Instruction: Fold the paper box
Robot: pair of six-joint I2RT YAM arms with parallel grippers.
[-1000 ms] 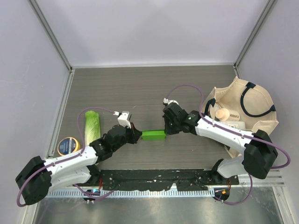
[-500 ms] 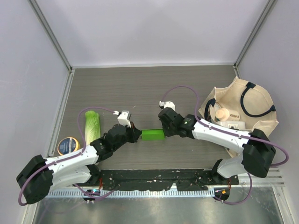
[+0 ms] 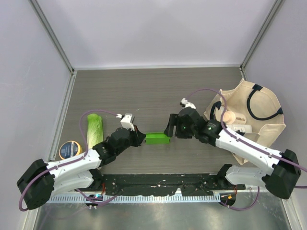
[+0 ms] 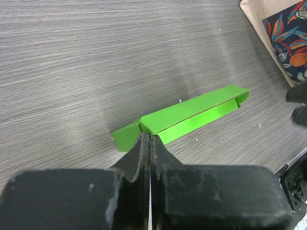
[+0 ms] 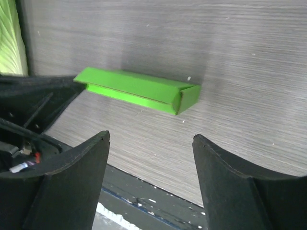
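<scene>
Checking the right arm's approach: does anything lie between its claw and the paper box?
Nothing visible does. The open right claw faces the paper box across bare table; the left claw pinches its far end.

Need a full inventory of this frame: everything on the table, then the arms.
paper box: 1, bright green, table centre, between the grippers
cabbage: 1, pale green and white, left side
round container: 1, yellow rim, near-left corner beside the cabbage
tote bag: 1, beige with dark handles, right edge
bottle: 1, beige cap, inside the tote bag
table: 1, grey wood grain
left gripper: 1, black, shut on the paper box's left end
right gripper: 1, black, open, by the box's right end, not touching
</scene>
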